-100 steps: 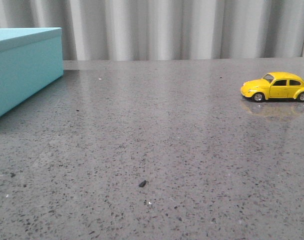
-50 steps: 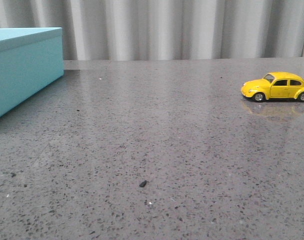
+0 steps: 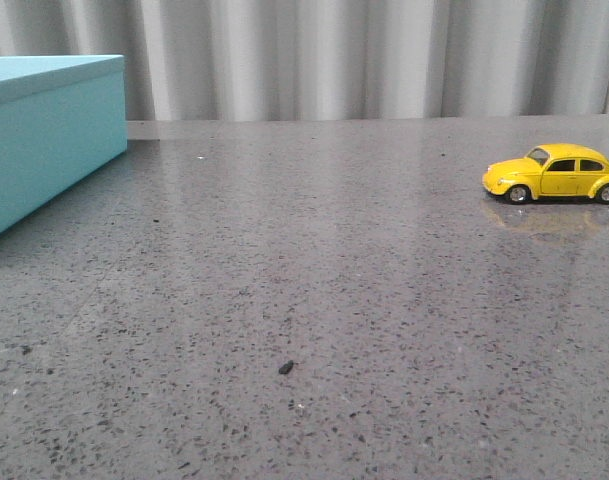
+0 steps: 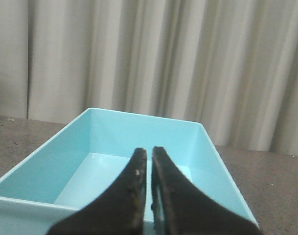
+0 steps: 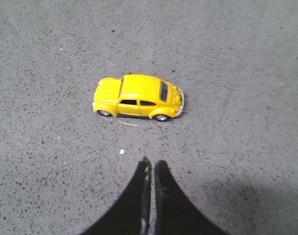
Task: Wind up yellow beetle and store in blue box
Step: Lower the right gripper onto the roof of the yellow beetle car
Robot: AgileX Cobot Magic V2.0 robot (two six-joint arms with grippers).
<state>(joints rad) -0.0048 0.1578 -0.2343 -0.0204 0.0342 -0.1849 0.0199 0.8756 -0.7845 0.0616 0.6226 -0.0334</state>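
Grey speckled surface point(image 3: 314, 290), curtain behind. Yellow beetle point(image 3: 553, 173) far right, untouched; blue box point(image 3: 44, 130) far left. Both tools pressed together, empty: right tool point(image 5: 151, 169), left tool point(image 4: 149, 159). Beetle likely light, rigid, glossy; pinch your fingers across its doors.

Blue box point(image 3: 44, 140) cut off left, prob.

table point(image 3: 314, 280): grey speckled stone, i see a faint sheen
curtain point(image 3: 334, 60): pale pleated, behind table
speck point(image 3: 285, 368): small, dark, near front

one yellow beetle point(image 3: 554, 173), one blue box point(image 3: 46, 130), two grippers, one table point(image 3: 314, 290)
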